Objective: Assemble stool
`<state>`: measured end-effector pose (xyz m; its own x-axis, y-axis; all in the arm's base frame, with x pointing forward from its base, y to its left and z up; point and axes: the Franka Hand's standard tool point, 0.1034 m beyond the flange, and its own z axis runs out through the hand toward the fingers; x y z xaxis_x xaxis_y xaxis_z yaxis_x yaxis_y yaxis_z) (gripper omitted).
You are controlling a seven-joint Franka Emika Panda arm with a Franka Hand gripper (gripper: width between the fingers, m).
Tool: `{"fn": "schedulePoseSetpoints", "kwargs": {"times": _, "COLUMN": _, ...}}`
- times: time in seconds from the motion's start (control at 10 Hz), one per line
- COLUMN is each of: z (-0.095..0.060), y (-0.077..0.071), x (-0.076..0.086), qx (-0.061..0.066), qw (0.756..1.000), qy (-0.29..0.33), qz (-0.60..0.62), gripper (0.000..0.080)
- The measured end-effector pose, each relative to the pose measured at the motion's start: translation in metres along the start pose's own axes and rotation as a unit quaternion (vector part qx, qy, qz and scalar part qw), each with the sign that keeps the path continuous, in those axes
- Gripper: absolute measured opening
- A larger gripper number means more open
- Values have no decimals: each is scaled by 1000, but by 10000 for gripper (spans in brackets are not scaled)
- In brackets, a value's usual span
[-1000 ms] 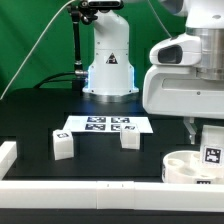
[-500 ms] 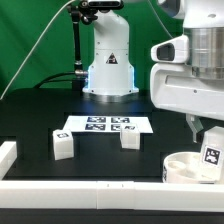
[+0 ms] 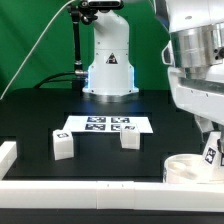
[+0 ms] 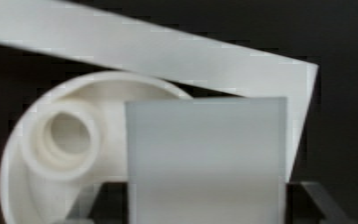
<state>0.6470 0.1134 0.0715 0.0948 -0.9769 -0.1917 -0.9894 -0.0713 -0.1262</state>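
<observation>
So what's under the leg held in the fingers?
The seat, its round socket showing beside the leg. The seat's part directly beneath the leg is covered.

A green backdrop [image 3: 35, 40] stands behind a black table [image 3: 30, 118] edged by a white rail [image 3: 80, 189] in front.

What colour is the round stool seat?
The seat is white, with a black-and-white marker tag on its side. It shows best in the wrist view.
</observation>
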Motion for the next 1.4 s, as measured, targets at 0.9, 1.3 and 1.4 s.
{"fn": "schedulePoseSetpoints", "kwargs": {"times": 0.9, "z": -24, "y": -14, "x": -22, "qx": -4, "qw": 998, "qy": -29, "qz": -53, "gripper": 646}}
{"fn": "schedulePoseSetpoints", "kwargs": {"times": 1.3, "z": -19, "y": -11, "x": -22, "qx": -7, "qw": 973, "qy": -27, "qz": -231, "gripper": 649}}
{"fn": "schedulePoseSetpoints", "kwargs": {"times": 1.4, "z": -20, "y": -11, "x": -22, "qx": -12, "qw": 953, "qy": -24, "qz": -300, "gripper": 649}}
